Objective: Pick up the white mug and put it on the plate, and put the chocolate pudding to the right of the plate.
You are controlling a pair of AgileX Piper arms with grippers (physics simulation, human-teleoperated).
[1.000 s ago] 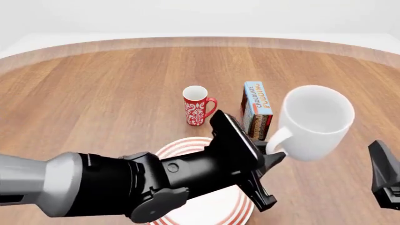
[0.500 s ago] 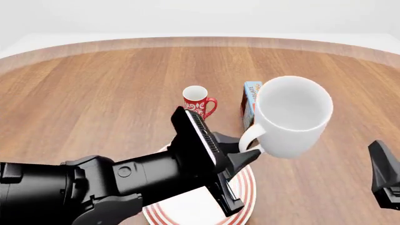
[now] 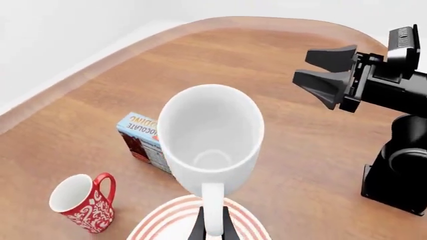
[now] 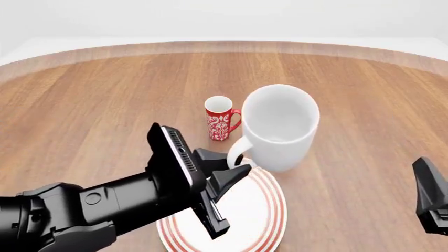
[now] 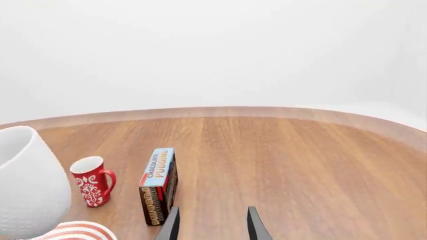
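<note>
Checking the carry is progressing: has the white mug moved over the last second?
Yes. In the front view the white mug, held by its handle in the left hand, has shifted left, from right of the pudding box toward the red mug, over the plate.

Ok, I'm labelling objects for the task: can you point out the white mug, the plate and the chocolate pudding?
white mug (image 4: 280,128), front view, on its outer wall below the rim.
plate (image 4: 269,212), front view, on the red-ringed rim.
chocolate pudding (image 5: 159,187), right wrist view, on the carton's side.
</note>
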